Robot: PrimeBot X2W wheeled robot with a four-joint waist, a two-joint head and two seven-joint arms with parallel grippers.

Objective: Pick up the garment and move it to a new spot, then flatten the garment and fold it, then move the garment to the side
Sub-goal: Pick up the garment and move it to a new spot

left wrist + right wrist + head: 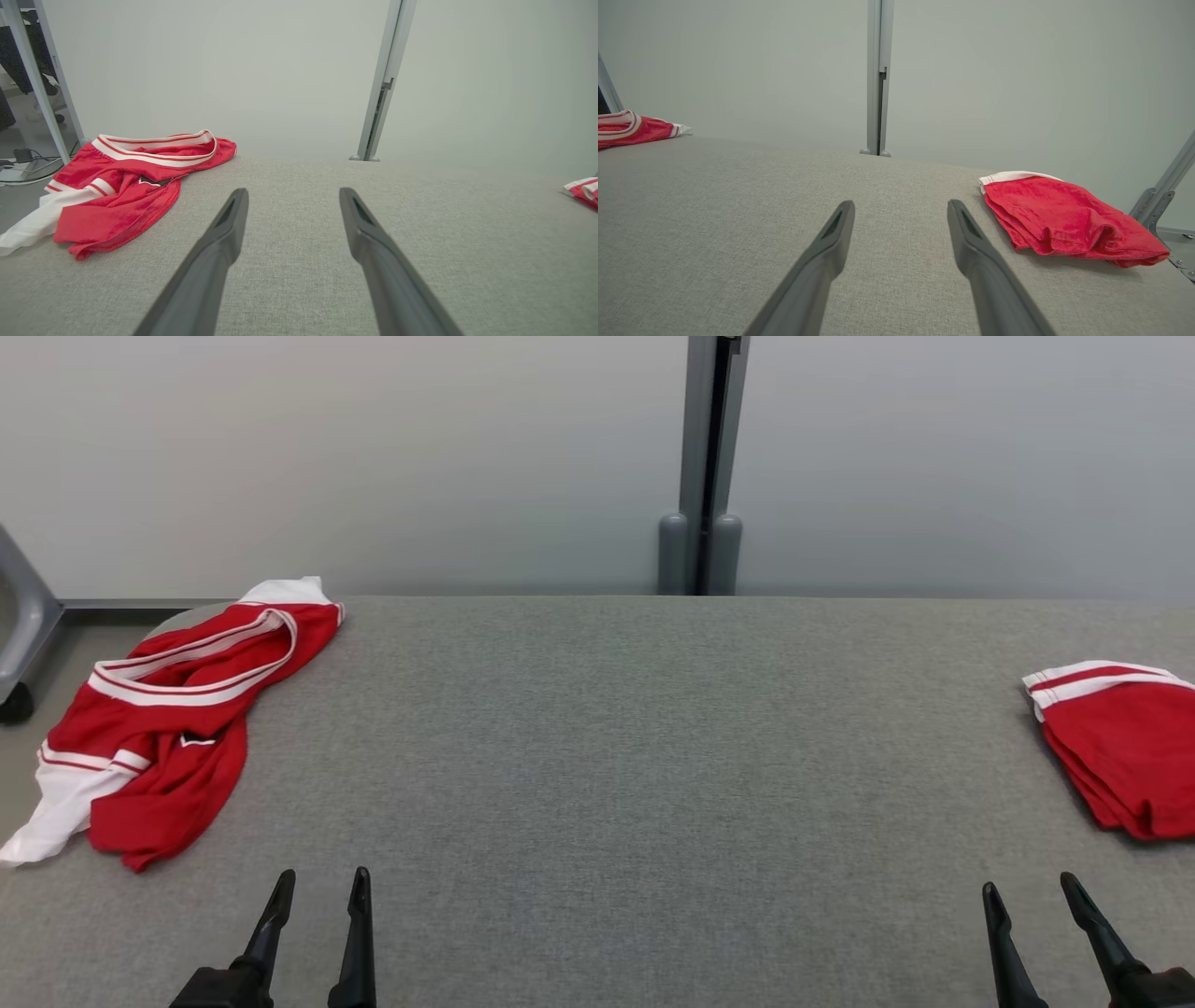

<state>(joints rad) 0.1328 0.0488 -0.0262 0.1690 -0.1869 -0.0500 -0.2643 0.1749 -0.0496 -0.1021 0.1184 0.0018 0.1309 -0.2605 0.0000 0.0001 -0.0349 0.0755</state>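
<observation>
A crumpled red garment (177,728) with white stripes and a white sleeve lies at the far left of the grey table (635,756), its sleeve hanging over the left edge. The left wrist view shows that garment (126,191) ahead and left of the fingers. My left gripper (319,882) hovers open near the front edge, right of the garment and apart from it. My right gripper (1030,889) stands open at the front right, empty. In their own wrist views the left gripper (292,196) and the right gripper (900,209) both show spread fingers over bare cloth.
A folded red garment (1120,747) with white trim lies at the table's right edge, also the folded piece (1064,217) just right of my right fingers. A grey post (705,467) stands behind the table against a pale wall. A metal frame (1164,193) rises off the right edge.
</observation>
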